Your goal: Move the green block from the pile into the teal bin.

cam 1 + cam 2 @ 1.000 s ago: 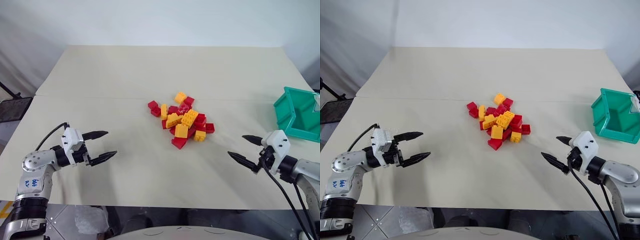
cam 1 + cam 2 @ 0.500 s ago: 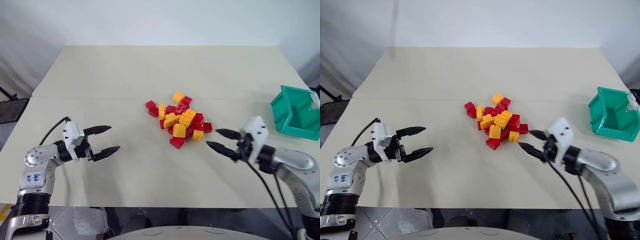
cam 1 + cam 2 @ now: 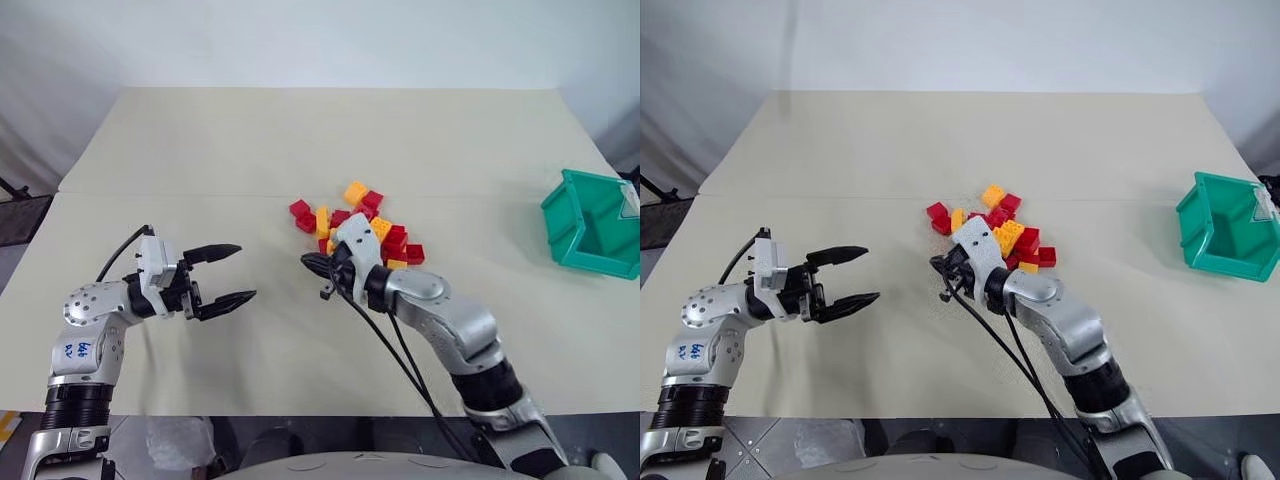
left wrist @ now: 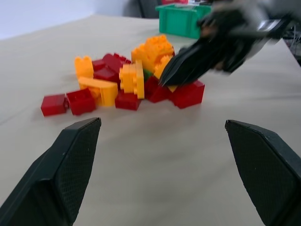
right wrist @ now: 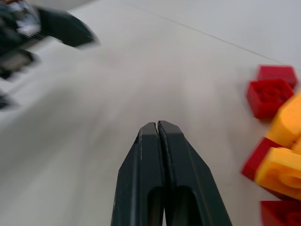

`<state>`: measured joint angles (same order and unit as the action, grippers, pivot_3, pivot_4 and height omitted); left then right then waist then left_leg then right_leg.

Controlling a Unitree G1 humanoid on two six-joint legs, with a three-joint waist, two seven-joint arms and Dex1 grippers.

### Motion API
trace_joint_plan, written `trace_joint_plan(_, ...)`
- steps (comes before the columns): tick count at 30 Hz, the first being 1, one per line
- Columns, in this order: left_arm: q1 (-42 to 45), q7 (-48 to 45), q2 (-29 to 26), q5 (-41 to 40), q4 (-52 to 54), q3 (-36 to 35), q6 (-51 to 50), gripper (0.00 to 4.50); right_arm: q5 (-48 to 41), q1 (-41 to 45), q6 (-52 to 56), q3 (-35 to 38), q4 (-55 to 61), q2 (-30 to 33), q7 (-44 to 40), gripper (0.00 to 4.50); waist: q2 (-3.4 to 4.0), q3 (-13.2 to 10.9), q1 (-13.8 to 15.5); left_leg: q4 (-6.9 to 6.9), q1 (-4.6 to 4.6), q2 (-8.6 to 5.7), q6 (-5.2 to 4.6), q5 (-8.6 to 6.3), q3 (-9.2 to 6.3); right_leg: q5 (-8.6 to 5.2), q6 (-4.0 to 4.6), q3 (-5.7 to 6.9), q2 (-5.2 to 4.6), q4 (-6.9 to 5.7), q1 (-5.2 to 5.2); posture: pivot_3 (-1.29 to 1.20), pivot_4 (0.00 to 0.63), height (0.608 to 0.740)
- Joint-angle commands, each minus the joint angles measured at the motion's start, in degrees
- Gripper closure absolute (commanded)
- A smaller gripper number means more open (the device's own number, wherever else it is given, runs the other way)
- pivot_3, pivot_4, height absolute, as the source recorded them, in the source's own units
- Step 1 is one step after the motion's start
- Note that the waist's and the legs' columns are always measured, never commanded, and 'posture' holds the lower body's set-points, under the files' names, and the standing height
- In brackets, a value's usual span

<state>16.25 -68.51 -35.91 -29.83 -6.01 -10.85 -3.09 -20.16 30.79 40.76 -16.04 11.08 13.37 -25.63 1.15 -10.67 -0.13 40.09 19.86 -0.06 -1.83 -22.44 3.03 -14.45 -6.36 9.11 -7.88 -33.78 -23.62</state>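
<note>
Desk point(image 3: 200, 140): teal bin point(image 3: 595, 225) at right edge, no green in it. Pile point(image 3: 362, 230) mid-desk; green block point(image 4: 148, 74) a sliver buried among bricks, not yet picked. Right gripper point(image 3: 318, 265) pinched empty beside the pile; left gripper point(image 3: 230, 273) wide, empty.

**Handwriting on left forearm**

Blue handwritten marks on the white left forearm shell point(image 3: 76, 350), at about 8 o'clock in the head views; too small to read for certain. No other legible text.
</note>
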Motion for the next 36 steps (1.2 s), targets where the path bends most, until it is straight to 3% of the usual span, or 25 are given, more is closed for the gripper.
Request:
trace_joint_plan(1, 1.46, -0.67, -0.22, -1.66, 2.54, -0.2, -0.74, 0.0, 3.63, 1.59, -6.38, 0.52, -5.72, -1.6, 0.62, 4.44, 0.0, 0.0, -0.21, -0.01, -0.01, 0.01, 0.0, 0.0, 0.0, 0.0, 0.0, 0.0, 0.04, 0.0, 0.0, 0.0, 0.15, 0.74)
trace_joint_plan(15, 2.56, -0.95, 1.69, -0.46, 1.59, 1.01, 0.26, 0.0, 8.42, 0.67, -12.58, 16.69, -9.96, 8.58, 3.49, 4.44, 0.0, 0.0, -0.05, 0.01, 0.02, 0.13, 0.09, 0.02, 0.07, 0.0, 0.0, -0.06, 0.17, 0.03, -0.03, 0.0, 0.15, 0.74)
trace_joint_plan(23, 3.09, -1.13, 2.43, -0.25, 1.04, 1.6, 0.64, 0.0, 8.66, -0.11, -12.47, 16.66, -8.42, 9.54, 1.3, 4.44, 0.01, 0.0, -0.46, 0.0, 0.02, 0.16, 0.12, 0.03, 0.21, 0.0, 0.0, -0.11, 0.24, 0.0, -0.1, 0.0, 0.15, 0.74)
trace_joint_plan(29, 3.74, -0.94, 2.86, -0.02, 0.61, 2.1, 0.98, 0.0, 11.22, 1.7, -14.21, 12.36, -13.63, 8.73, -1.33, 4.44, 0.0, 0.0, -0.57, 0.01, -0.03, 0.25, 0.12, 0.03, 0.25, 0.0, 0.0, -0.16, 0.23, -0.02, -0.09, 0.0, 0.15, 0.74)
trace_joint_plan(36, 2.63, -0.28, 2.13, -0.13, 1.35, 1.0, 0.86, 0.0, 5.81, -3.98, -2.24, 9.97, 2.57, 12.69, -8.32, 4.44, 0.0, 0.0, -0.01, 0.03, 0.13, 0.24, 0.11, 0.03, 0.11, 0.0, 0.0, -0.06, 0.21, 0.05, -0.12, 0.0, 0.15, 0.74)
